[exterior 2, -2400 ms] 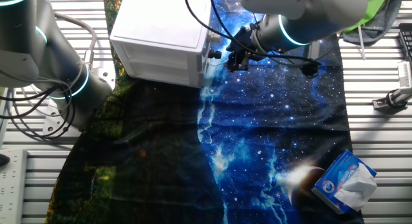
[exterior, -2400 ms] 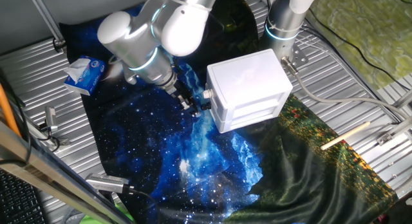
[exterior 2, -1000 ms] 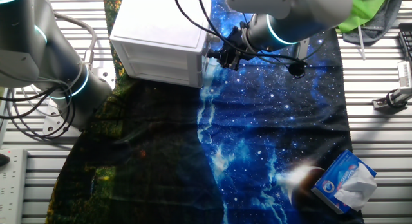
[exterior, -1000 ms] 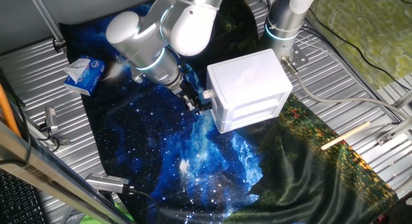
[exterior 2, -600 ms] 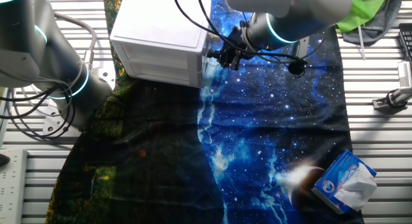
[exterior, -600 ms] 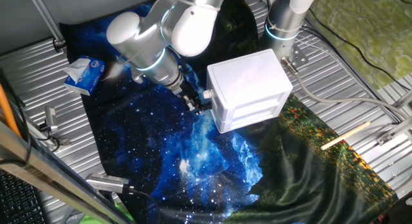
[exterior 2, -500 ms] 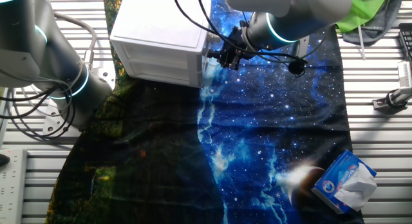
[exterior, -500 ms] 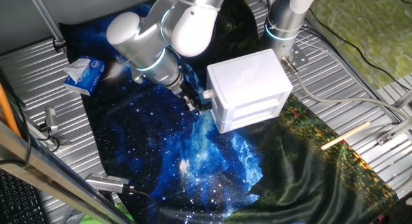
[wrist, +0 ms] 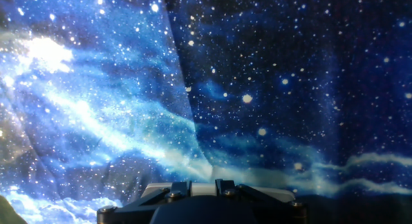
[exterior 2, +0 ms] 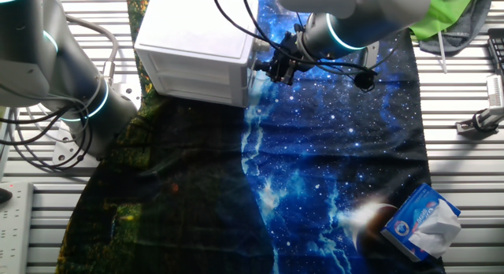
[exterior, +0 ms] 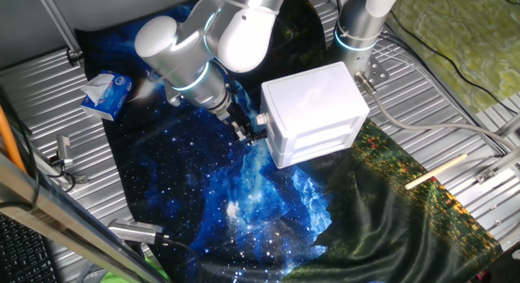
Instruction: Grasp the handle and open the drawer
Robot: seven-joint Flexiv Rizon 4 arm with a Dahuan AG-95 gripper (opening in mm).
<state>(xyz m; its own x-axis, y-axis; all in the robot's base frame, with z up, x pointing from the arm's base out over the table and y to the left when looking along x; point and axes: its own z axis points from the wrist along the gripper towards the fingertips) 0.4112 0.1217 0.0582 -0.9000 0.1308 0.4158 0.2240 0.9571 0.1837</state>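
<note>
While the claw (exterior: pixel 253 133) sat right at the handle (exterior: pixel 262 119) on the closed drawer (exterior: pixel 271 135), couldn't tell whether fingers were clamped or apart.

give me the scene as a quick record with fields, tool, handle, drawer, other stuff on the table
tool: tool at the front of the white cabinet, right at the handle; open or shut cannot be told
handle: handle small knob sticking out of the drawer front
drawer: drawer looks flush with the cabinet, not yet pulled out
cabinet: white cabinet on the starry cloth
other: tissue pack near the cloth's edge, wooden stick on the far side
</note>
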